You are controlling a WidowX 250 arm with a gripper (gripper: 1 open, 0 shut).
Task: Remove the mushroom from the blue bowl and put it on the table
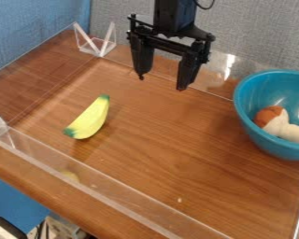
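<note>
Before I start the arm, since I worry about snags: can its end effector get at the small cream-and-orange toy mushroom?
Probably yes: the open end effector hangs beside the round teal-blue bowl, whose top is uncovered, leaving the mushroom exposed inside.

Black pincer pointing downward, fingers apart (nothing between them), arm upright

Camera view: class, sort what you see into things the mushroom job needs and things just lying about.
Part of the job:
- mushroom, inside the blue bowl
- blue bowl, at the right edge of the view
- table, where the mushroom should go
- tool, open above the table

Just lying about:
- yellow banana with a green tip
</note>
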